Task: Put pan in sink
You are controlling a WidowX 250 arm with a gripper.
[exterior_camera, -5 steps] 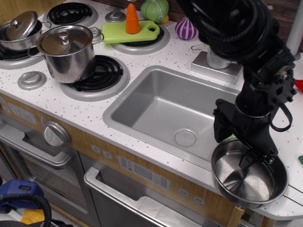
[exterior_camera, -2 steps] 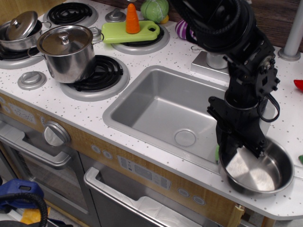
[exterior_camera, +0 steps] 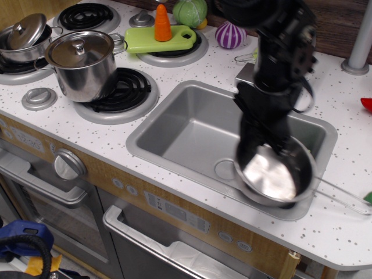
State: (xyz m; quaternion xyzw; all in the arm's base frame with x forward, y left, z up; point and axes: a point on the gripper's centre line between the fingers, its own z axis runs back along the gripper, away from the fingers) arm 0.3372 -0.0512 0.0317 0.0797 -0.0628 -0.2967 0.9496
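The pan point(exterior_camera: 272, 177), a shallow shiny steel one, is tilted over the right front part of the sink point(exterior_camera: 192, 131). Its thin wire handle point(exterior_camera: 343, 197) reaches right over the white speckled countertop. My black gripper point(exterior_camera: 254, 152) comes down from above and is shut on the pan's left rim. The pan's lower edge is at or just above the sink's front right rim; I cannot tell if it touches. The round drain point(exterior_camera: 225, 169) shows just left of the pan.
A tall lidded steel pot point(exterior_camera: 81, 61) stands on the near burner, a smaller lidded pot point(exterior_camera: 26, 34) behind it at the left. A green cutting board point(exterior_camera: 174, 39) with an orange cone point(exterior_camera: 162, 23), a green ball point(exterior_camera: 190, 11) and a purple striped ball point(exterior_camera: 228, 35) are at the back. A grey faucet base point(exterior_camera: 247, 78) stands behind the sink.
The gripper has carried the pan left and away from the counter's front right corner to over the sink's right part. The pan is now tilted more.
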